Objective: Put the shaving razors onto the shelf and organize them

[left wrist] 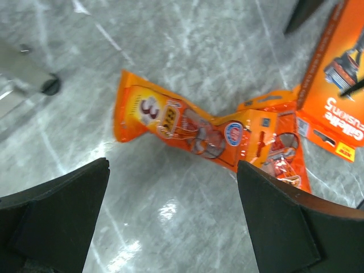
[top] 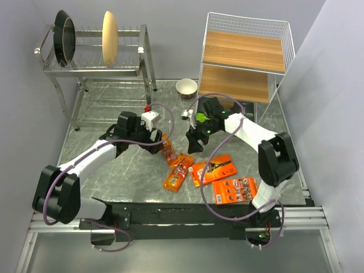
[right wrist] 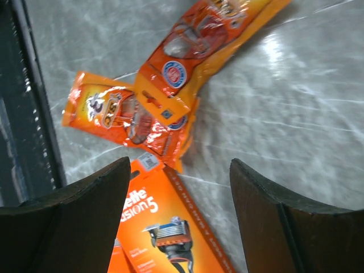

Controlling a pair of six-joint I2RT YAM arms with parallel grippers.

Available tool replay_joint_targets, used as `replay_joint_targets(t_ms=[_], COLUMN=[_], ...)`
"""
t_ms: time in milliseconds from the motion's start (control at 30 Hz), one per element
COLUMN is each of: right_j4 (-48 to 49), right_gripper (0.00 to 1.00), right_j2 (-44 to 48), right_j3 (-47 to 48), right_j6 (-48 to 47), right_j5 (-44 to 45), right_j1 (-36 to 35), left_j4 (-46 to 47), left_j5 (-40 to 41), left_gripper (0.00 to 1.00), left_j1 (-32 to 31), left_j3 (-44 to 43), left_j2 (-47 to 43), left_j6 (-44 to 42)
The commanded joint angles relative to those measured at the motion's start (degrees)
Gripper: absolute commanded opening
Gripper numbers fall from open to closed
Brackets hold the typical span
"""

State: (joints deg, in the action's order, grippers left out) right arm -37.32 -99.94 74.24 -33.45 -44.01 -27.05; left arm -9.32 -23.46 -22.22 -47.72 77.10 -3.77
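Observation:
Two narrow orange blister packs (top: pixel 169 151) (top: pixel 178 172) lie crossed at mid-table, with two flat orange cards (top: pixel 213 169) (top: pixel 234 190) to their right. My left gripper (top: pixel 160 139) hovers open just left of the upper blister pack (left wrist: pixel 170 119), its fingers (left wrist: pixel 57 216) wide over bare table. My right gripper (top: pixel 195 143) is open above the packs. In the right wrist view its fingers (right wrist: pixel 85 216) straddle the nearer card (right wrist: pixel 165 227), with both blister packs (right wrist: pixel 193 51) (right wrist: pixel 125 116) beyond. The shelf (top: pixel 244 51) stands at the back right, and its wooden boards show bare. A lime-green patch (top: pixel 201 118) shows by the right wrist.
A steel dish rack (top: pixel 94 68) with plates stands at the back left. A small bowl (top: pixel 186 87) sits between the rack and the shelf. The dark frame rail (top: pixel 199 213) runs along the table's near edge.

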Motion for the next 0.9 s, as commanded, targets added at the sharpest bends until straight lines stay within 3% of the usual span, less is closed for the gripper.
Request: replay_joint_targets(t_ms=[0,200,367,433,567,667,800,867], right_j4=[-7.9,-5.4,-12.5,-14.4,-17.4,-16.3,-15.1,-14.3], right_gripper=[0.76,0.75,0.77,0.79,0.79,0.79,0.80,0.80], right_j2=[-4.0,-5.5,-3.0,-1.3,3.7,8.4,17.3,23.4], right_j3=[4.6,2.3,1.6,0.6,-2.9,-6.8,-11.7,-14.9], right_j6=[-4.3,-2.9,-10.8,-13.0,-17.3,-15.3,-11.3,-9.4], right_j5=[-1.3,0.6,3.4,4.7,7.4,7.6,8.5,8.8], right_j1=[-2.0,-3.5,-0.5,2.9,8.9,13.2,15.5,15.6], left_j4=[1.9,2.9,0.5,-0.7,0.6,2.4,-8.1,-8.6], left_j5=[-0.1,-0.9,-10.4,-11.5,-9.9,-15.1,-21.7,-22.7], left_gripper=[0.99,1.00,0.99,0.99,0.99,0.99,1.00,0.99], left_j1=[2.5,3.8,2.9,0.3,-12.0,-12.9,-13.9,-14.9], left_j3=[-0.1,0.9,-0.4,-1.8,-3.7,-8.3,-22.5,-24.3], left_j2=[-2.1,-2.1,-1.3,-0.9,1.0,7.7,19.8,23.2], left_j6=[0.2,0.3,-2.8,-5.4,-9.0,-10.5,-13.2,-13.9])
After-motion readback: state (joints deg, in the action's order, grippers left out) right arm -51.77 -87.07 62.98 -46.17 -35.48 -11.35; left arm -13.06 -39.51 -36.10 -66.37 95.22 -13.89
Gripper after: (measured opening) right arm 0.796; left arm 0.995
